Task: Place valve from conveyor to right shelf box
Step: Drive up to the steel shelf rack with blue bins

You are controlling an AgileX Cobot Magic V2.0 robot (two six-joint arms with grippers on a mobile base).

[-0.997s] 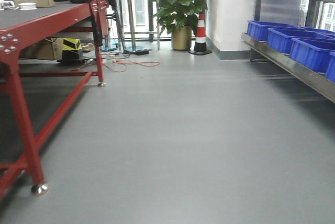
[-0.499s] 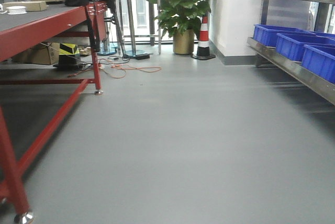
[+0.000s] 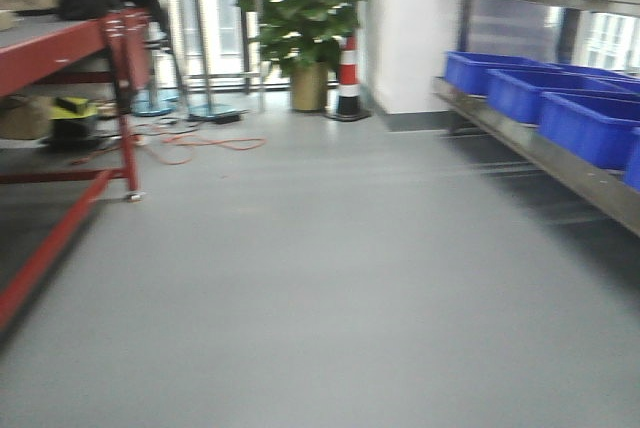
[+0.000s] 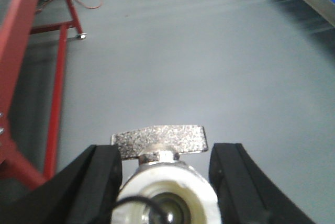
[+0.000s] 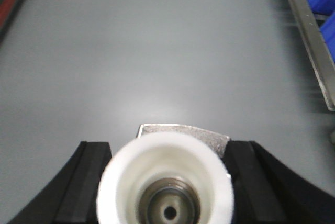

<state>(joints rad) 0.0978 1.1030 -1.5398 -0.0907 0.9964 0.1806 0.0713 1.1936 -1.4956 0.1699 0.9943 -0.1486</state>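
Between the two black fingers (image 4: 99, 182) of my left gripper (image 4: 166, 164) sits a shiny silver metal valve (image 4: 165, 195). The jaws are drawn in to the width of its round body and press on it from both sides. Its pale circular end faces my wrist camera, and a flat, speckled silver handle plate (image 4: 159, 140) juts out just past the fingertips. Under it lies only the smooth grey floor (image 4: 183, 51).

My right gripper (image 5: 170, 156) is likewise closed around a load: a second valve (image 5: 165, 182), whose wide whitish end fills the space between the fingers, with a dark bore at its centre and a silver plate edge showing behind it. This one too hangs over bare floor.

Both valves are off the conveyor (image 3: 40, 53), the long dark-topped bench on a red steel frame that stands well apart on my left in the blurred front view. On my right runs the steel shelf (image 3: 540, 153) carrying a row of blue plastic boxes (image 3: 590, 128); neither valve is in them.
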